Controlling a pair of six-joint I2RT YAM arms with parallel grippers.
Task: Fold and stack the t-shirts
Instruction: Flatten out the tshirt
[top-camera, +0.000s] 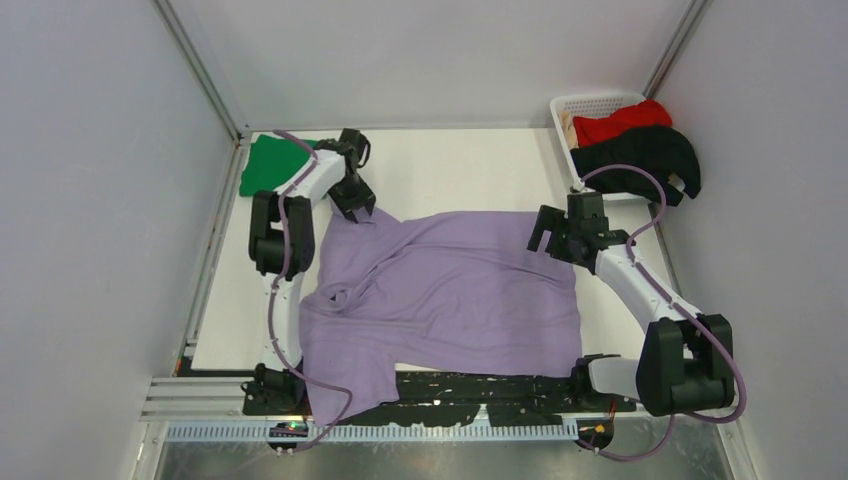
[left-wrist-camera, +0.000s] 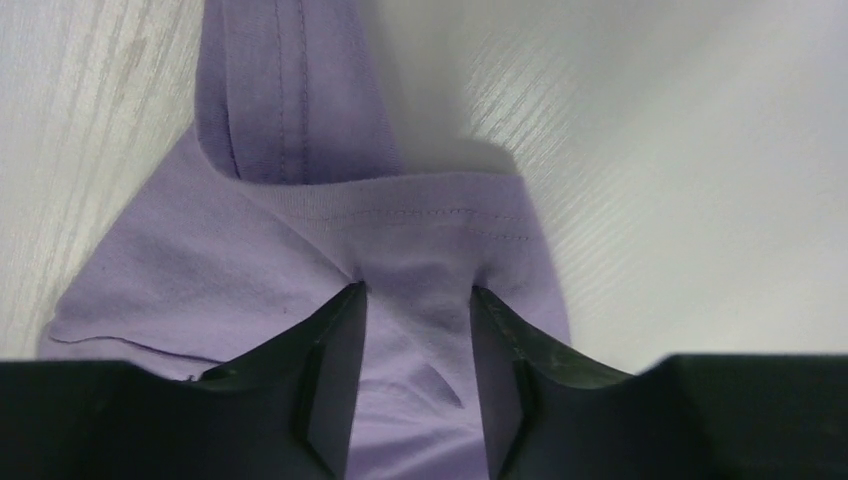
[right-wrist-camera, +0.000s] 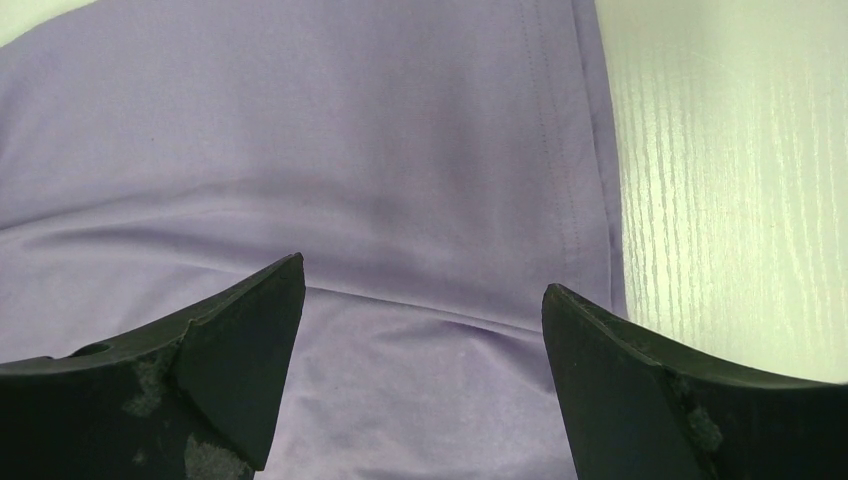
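The lavender t-shirt (top-camera: 450, 290) lies spread and rumpled across the middle of the table, one part hanging over the near edge. My left gripper (top-camera: 355, 210) is at its far left corner. In the left wrist view the gripper (left-wrist-camera: 418, 290) is closing on a bunched fold of the lavender fabric (left-wrist-camera: 300, 240) by a stitched hem. My right gripper (top-camera: 545, 235) hovers over the shirt's far right edge. In the right wrist view it (right-wrist-camera: 422, 275) is wide open above smooth fabric (right-wrist-camera: 350, 150) next to the hem. A green t-shirt (top-camera: 268, 165) lies folded at the far left.
A white lattice basket (top-camera: 590, 103) stands at the far right corner with a red t-shirt (top-camera: 620, 122) and a black t-shirt (top-camera: 645, 155) draped over its edge. Grey walls close in both sides. Bare white table (top-camera: 460, 170) shows behind the lavender shirt.
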